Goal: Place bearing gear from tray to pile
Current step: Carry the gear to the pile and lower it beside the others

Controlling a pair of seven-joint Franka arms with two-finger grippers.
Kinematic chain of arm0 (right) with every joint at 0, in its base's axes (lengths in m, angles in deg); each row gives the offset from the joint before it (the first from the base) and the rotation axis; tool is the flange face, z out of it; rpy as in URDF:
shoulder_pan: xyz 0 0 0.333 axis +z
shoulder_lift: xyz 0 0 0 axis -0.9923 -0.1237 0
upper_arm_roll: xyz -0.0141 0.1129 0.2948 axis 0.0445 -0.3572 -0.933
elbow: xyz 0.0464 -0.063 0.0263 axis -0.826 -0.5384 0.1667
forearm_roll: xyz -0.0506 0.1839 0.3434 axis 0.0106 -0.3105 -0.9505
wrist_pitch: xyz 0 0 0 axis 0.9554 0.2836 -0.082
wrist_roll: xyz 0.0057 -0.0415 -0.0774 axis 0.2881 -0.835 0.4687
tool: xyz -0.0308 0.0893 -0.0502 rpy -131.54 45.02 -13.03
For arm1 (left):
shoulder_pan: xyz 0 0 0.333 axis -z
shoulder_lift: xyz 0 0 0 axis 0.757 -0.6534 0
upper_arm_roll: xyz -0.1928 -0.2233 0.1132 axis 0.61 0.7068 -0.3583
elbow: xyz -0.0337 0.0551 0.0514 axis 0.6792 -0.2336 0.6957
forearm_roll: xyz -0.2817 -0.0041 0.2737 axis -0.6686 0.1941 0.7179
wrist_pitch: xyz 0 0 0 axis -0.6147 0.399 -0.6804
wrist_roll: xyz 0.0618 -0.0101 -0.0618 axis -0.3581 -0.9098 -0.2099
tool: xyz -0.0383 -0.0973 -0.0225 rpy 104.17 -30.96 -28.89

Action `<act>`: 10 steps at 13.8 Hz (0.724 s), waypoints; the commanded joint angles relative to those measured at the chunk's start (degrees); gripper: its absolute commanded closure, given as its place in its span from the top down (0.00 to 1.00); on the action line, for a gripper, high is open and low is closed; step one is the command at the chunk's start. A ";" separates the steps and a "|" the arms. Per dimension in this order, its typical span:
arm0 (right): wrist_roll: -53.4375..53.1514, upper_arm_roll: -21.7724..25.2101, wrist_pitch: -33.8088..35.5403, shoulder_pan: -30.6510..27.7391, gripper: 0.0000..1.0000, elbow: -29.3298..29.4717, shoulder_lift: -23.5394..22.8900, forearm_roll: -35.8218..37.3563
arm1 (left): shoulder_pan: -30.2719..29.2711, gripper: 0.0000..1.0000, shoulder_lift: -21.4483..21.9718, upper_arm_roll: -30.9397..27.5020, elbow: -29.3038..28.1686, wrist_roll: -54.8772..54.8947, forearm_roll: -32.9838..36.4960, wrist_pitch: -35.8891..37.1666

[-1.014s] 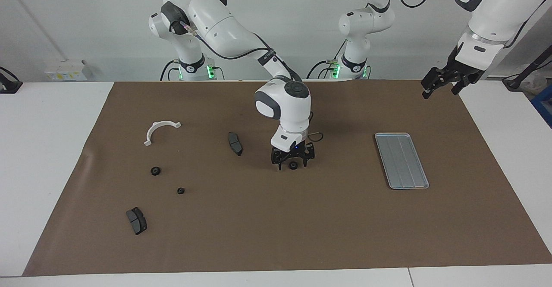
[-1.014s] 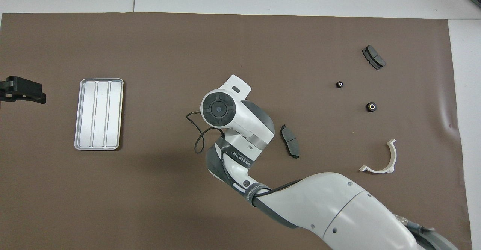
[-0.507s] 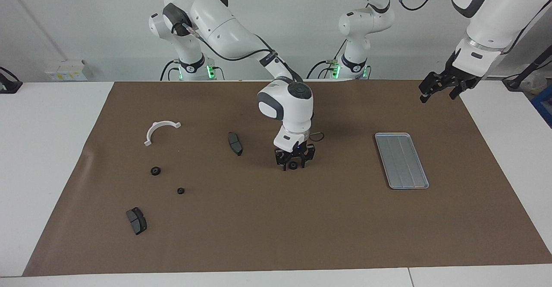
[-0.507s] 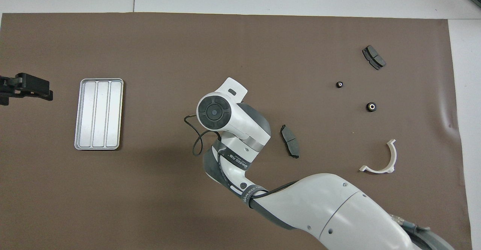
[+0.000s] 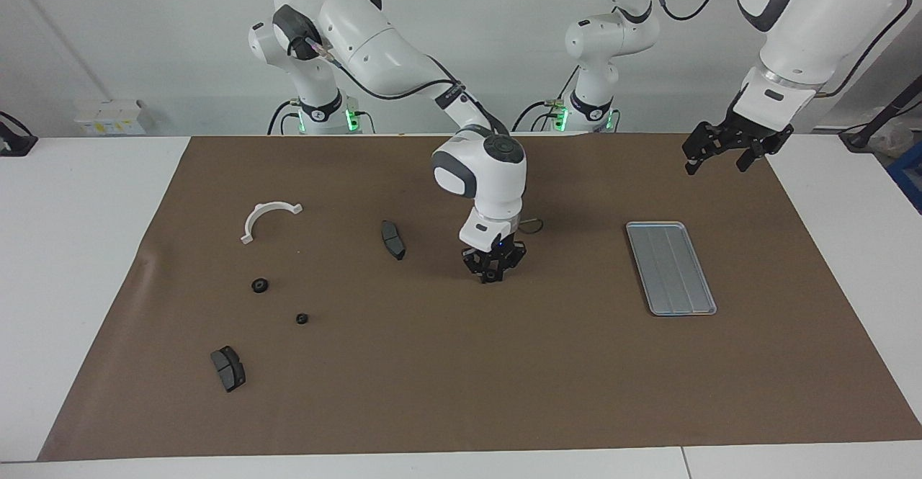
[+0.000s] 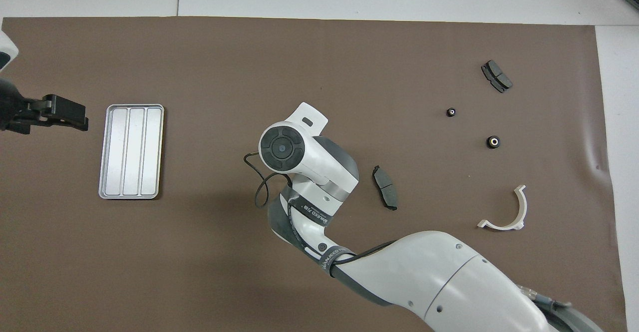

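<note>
I see the right pincer [image 5: 492,275] down at the brown mat [image 5: 504,378] mid-surface, fingers drawn in around a small black gear [image 5: 490,276], between the tray [image 5: 670,268] and a brake pad [image 5: 392,239]. From overhead its wrist hides the gear. Left pincer [image 5: 722,152] spread, hanging over the mat edge by the tray. The pile sits toward the right arm's end: white bracket [image 5: 267,219], two gears [image 5: 260,285], second pad [image 5: 228,368]. Nothing between them.

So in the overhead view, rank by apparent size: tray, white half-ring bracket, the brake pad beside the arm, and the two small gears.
1. tray
2. white half-ring bracket
3. brake pad
4. The larger gear
5. The smaller gear, clearly smaller.
</note>
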 commanded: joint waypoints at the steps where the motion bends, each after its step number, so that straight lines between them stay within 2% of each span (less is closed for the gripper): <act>1: -0.16 -0.38 1.28 -2.50 0.04 -0.63 2.45 0.16 | 0.40 1.00 -1.41 -0.38 1.16 0.90 -1.02 0.02; 6: 1.86 -0.65 0.49 -12.43 0.03 -5.45 8.59 -0.19 | 0.32 1.00 -1.95 -0.38 1.25 0.37 -1.02 -0.16; 10: 8.17 -0.65 0.57 -18.50 0.03 -8.80 12.21 -3.70 | 1.36 1.00 -2.56 -0.47 1.34 0.37 -0.93 -2.61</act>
